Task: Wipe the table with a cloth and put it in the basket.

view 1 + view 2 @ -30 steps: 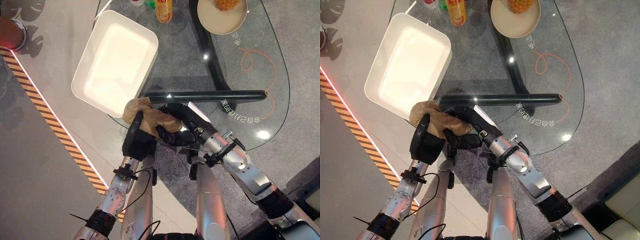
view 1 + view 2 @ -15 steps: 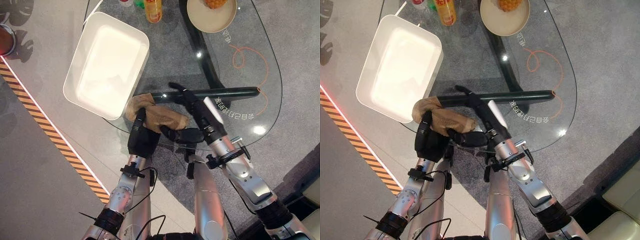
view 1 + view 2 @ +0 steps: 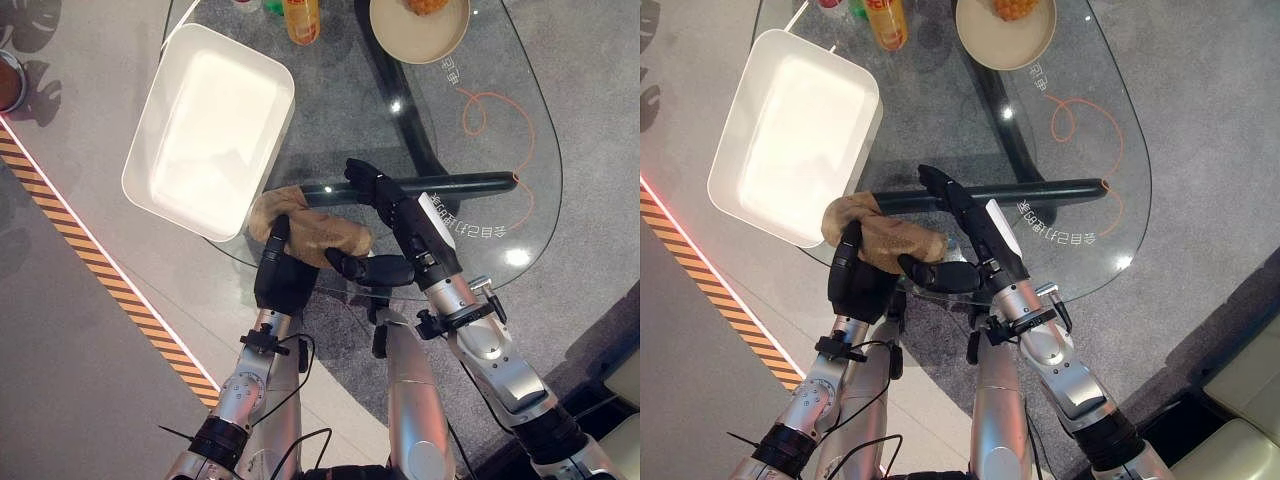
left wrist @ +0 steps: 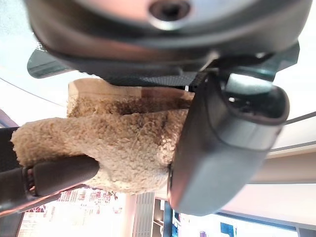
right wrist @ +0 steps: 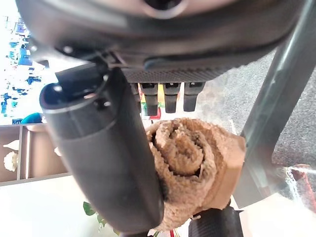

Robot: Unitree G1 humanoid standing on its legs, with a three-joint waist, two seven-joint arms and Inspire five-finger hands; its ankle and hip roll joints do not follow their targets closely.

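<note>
My left hand [image 3: 283, 280] has its fingers curled on the tan cloth [image 3: 305, 228] at the glass tabletop's [image 3: 500, 120] near edge. My right hand [image 3: 385, 215] has just let go, fingers straight. The white basket [image 3: 208, 125] waits at 11 o'clock.

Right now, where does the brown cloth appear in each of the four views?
Left eye view: cloth at the glass table's near edge, beside the white basket's corner.
Right eye view: same spot.
Left wrist view: centre, past the left hand.
Right wrist view: lower middle, beside the right hand.
Shared landmark: the table's dark bar.
</note>
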